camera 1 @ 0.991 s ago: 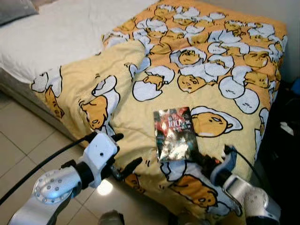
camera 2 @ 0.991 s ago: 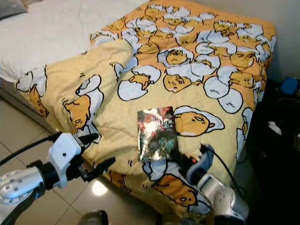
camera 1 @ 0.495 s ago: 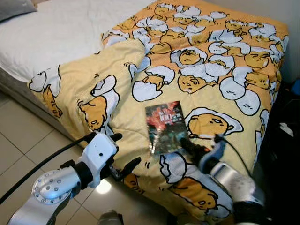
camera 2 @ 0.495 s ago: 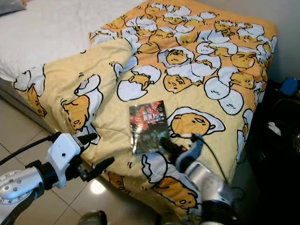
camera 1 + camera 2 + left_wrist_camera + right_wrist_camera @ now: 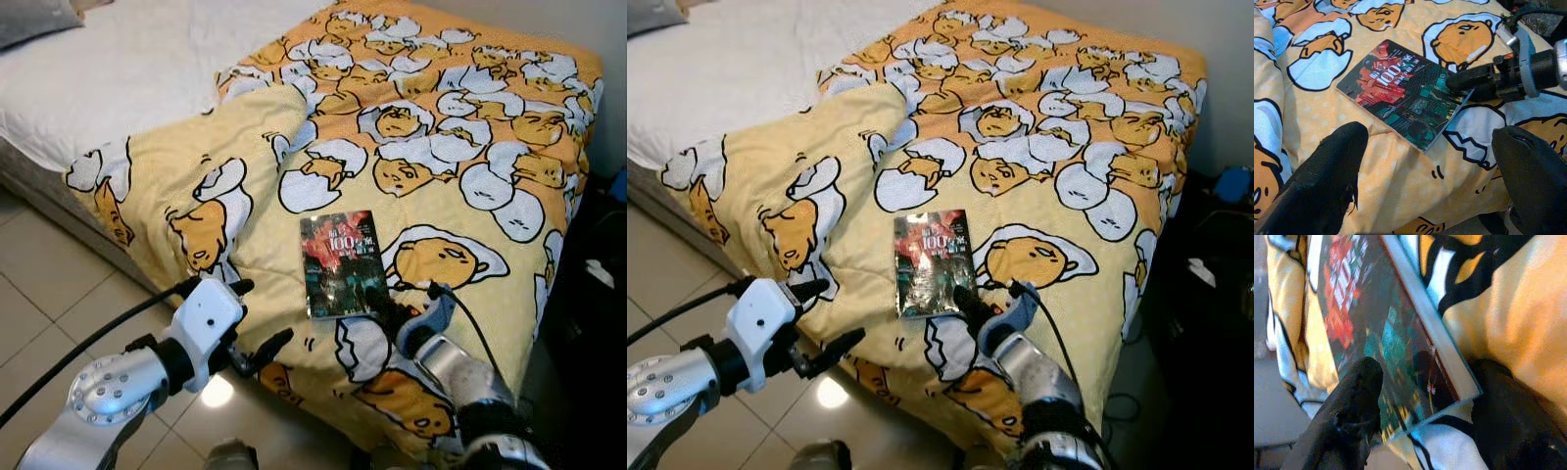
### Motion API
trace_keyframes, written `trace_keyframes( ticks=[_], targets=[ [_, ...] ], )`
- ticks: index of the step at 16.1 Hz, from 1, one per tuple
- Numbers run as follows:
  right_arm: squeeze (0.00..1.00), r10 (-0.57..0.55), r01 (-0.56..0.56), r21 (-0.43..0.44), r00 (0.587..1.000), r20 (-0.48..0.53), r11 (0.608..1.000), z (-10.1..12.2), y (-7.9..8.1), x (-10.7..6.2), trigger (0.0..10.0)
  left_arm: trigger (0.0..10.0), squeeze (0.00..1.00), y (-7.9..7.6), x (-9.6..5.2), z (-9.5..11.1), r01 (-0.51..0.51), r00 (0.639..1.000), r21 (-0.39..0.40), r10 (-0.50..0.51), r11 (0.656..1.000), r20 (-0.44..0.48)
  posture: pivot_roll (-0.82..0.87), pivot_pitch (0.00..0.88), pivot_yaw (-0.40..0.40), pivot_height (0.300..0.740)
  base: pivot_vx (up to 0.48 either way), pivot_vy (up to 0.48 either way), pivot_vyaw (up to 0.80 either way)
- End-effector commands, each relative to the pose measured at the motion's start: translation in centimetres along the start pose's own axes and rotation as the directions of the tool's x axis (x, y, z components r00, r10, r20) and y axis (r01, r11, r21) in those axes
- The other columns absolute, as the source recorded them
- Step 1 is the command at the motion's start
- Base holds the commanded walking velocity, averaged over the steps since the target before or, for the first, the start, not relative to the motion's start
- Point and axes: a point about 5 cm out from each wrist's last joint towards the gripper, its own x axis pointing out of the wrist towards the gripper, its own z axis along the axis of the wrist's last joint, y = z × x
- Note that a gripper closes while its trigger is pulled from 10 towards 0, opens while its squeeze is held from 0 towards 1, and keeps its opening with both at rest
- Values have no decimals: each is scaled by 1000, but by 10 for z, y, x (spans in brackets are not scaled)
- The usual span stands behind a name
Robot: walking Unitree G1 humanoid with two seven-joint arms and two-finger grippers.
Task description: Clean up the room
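A: So where's the book (image 5: pixel 339 263) kept?
B: Flat near the quilt's (image 5: pixel 490 117) foot edge; right gripper (image 5: pixel 1420 382) spread, straddling its corner for pickup; left gripper (image 5: pixel 1430 161) held open nearby.

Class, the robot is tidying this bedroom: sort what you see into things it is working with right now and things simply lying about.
In use:
- book
- right gripper, at the book's near corner
- left gripper, open, hovering

Lying about:
- egg-print duvet
- white sheet
- grey pillow
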Motion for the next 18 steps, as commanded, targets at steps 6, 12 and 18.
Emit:
trace_keyframes(
  ticks=[6, 12, 18],
  targets=[
    [0, 130, -145, 141, 986, 106, 979, 8, 26, 15, 10000, 10000, 478, -2, -1, -1, 1, 1000, 8, -1, 1000, -9, 177, 123, -25, 740, 0, 0, 0],
    [0, 245, -250, 135, 968, 49, 959, 1, 40, 19, 3608, 10000, 478, -1, -3, -2, -1, 1000, 8, 1, 1000, -16, 178, 125, -27, 740, 0, 0, 0],
    [0, 155, -156, 74, 988, 20, 985, -9, 34, 23, 0, 10000, 482, 0, -4, -3, 2, 1000, 12, -2, 1000, -21, 182, 125, -22, 740, 0, 0, 0]
  ],
)
